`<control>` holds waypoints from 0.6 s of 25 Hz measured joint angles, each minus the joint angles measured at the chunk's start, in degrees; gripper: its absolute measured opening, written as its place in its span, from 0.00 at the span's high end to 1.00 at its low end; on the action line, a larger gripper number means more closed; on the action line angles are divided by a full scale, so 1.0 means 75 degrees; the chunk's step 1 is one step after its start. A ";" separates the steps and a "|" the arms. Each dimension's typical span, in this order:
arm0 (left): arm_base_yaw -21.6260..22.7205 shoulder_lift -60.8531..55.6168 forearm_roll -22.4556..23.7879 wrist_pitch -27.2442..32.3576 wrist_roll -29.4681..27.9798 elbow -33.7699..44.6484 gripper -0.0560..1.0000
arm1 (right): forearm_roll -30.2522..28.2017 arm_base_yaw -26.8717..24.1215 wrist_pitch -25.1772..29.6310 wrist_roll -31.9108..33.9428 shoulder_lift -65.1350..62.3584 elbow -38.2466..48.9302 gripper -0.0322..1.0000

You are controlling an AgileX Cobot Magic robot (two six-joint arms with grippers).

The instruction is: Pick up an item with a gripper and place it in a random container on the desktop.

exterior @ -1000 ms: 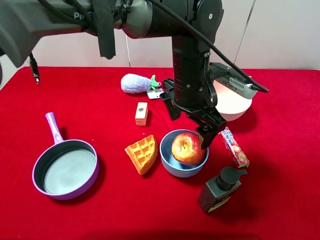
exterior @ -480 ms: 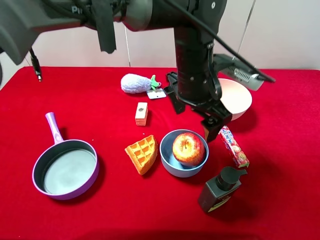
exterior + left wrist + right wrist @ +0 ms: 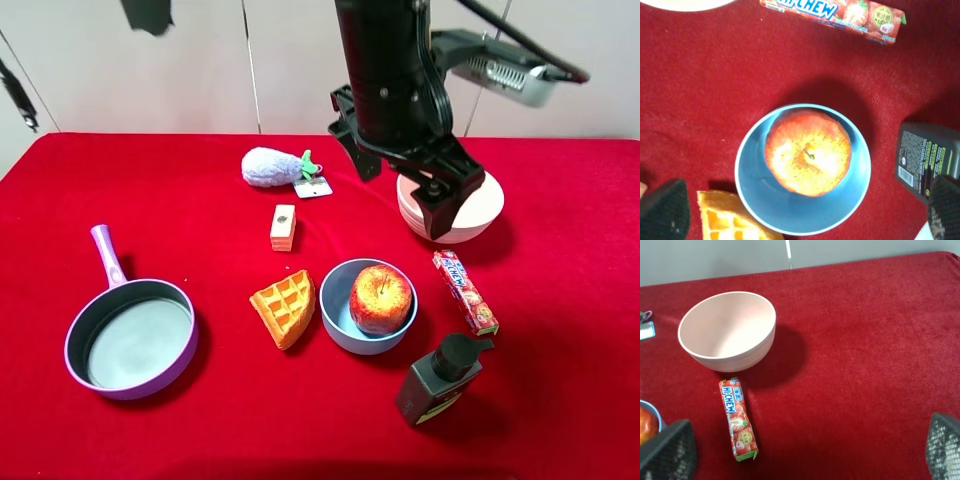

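My black left claw (image 3: 400, 195) is hovering wide and empty over the red-and-yellow toy apple (image 3: 380, 298) sitting in the round light-blue plastic bowl (image 3: 334, 322).

counter (image 3: 560, 400): matt red cloth, fine nap
apple (image 3: 807, 152): smooth, faint sheen
blue bowl (image 3: 750, 180): smooth plastic, soft gloss
pink bowl (image 3: 740, 355): smooth, matt
candy wrapper (image 3: 738, 420): glossy printed film

Two bowls: one light-blue bowl (image 3: 345, 336), one pink bowl (image 3: 481, 209) at 2 o'clock from it. One apple (image 3: 380, 298). One purple frying pan (image 3: 130, 340). One waffle wedge (image 3: 285, 306). One candy pack (image 3: 465, 292). One dark bottle (image 3: 438, 378). One plush eggplant (image 3: 270, 167). One small tan block (image 3: 283, 227). One white tag (image 3: 313, 187). All on one red desktop (image 3: 560, 350).
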 joint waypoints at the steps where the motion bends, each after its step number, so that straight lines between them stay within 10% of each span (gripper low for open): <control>1: 0.0000 -0.0065 0.0017 0.0000 0.0000 0.0000 0.06 | 0.0000 0.0000 0.0000 0.0000 0.0000 0.0000 0.30; 15: -0.0059 -0.1005 0.0001 0.0007 0.0000 0.0089 0.05 | 0.0000 0.0000 0.0000 0.0000 0.0000 0.0000 0.30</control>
